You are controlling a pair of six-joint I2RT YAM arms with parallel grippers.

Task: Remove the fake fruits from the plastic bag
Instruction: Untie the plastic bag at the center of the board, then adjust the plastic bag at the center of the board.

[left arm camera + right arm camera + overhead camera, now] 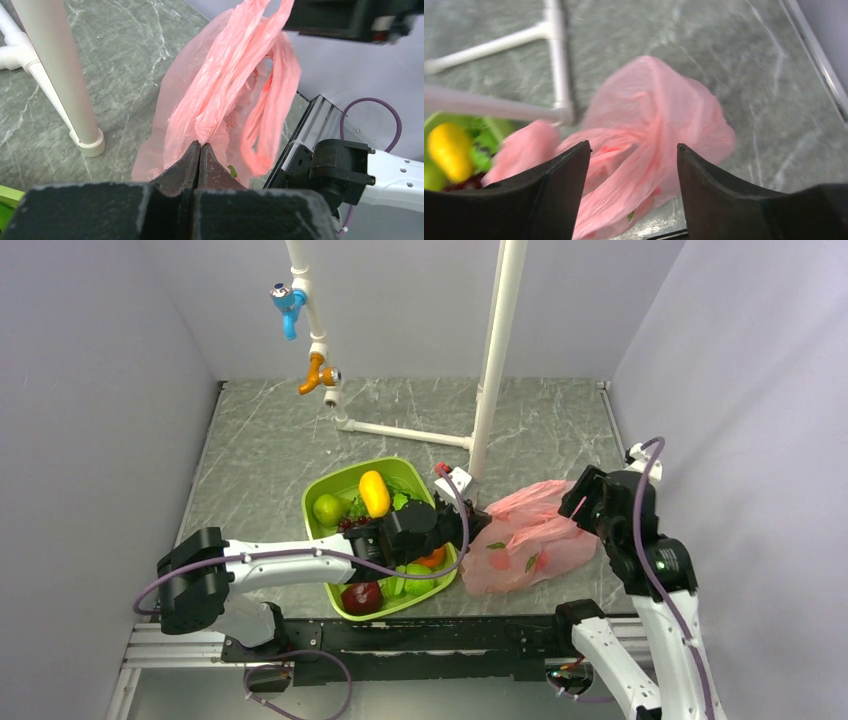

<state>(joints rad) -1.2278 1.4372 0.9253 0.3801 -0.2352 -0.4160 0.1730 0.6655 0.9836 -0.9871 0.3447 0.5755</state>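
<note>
Film of the plastic bag (225, 85) is pinched between the closed fingers of the left gripper (200, 146); a white post (60, 85) stands just left. The right gripper (633, 146) hangs with jaws apart over the bag's heap, and the table (749, 90) stretches beyond to its right edge. The fake fruits can be made out in the green basket.
</note>
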